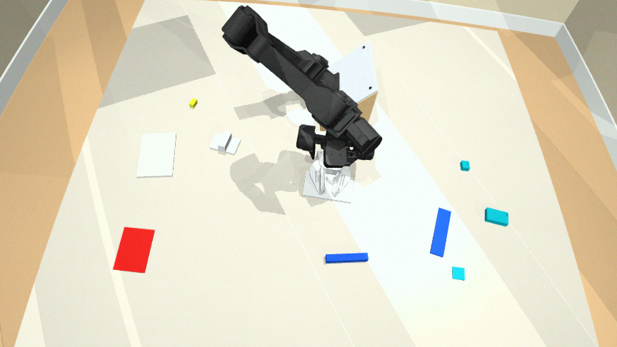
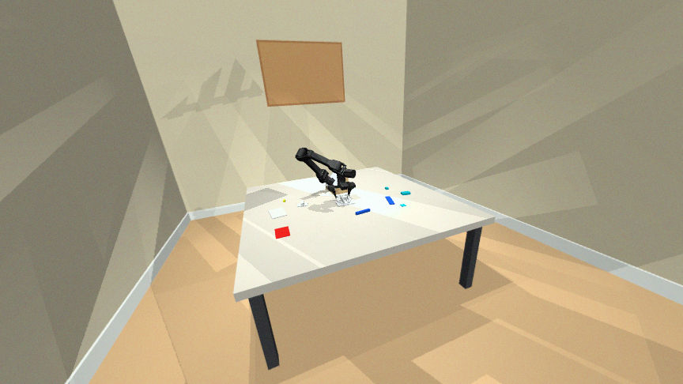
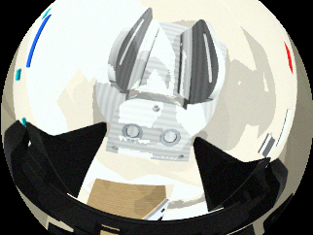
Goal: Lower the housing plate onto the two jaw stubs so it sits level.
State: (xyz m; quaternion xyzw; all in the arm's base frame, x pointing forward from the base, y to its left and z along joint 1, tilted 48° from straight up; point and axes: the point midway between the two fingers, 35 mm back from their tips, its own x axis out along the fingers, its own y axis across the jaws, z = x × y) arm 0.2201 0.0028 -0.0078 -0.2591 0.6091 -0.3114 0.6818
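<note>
We see a flat red rectangle (image 1: pixel 133 249) (image 2: pixel 282 232) (image 3: pixel 289 58) lying well apart from a white rectangle (image 1: pixel 156 155) (image 2: pixel 277 213). We also find a tiny yellow block (image 1: pixel 193 102) (image 2: pixel 284 200), two blue bars, and three teal pieces. A framed brown board (image 2: pixel 303 73) hangs on the wall.

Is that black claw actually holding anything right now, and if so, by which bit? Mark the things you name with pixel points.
Nothing is held; the gripper (image 3: pixel 151 134) stands open, its fingers apart.

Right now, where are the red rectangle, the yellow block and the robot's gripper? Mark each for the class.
Red rectangle (image 1: pixel 133 249) (image 2: pixel 282 232) (image 3: pixel 289 58): top, exterior, wrist; upper face.
Yellow block (image 1: pixel 193 102) (image 2: pixel 284 200): top, exterior; body.
Gripper (image 3: pixel 151 134): wrist; between fingertips.
</note>
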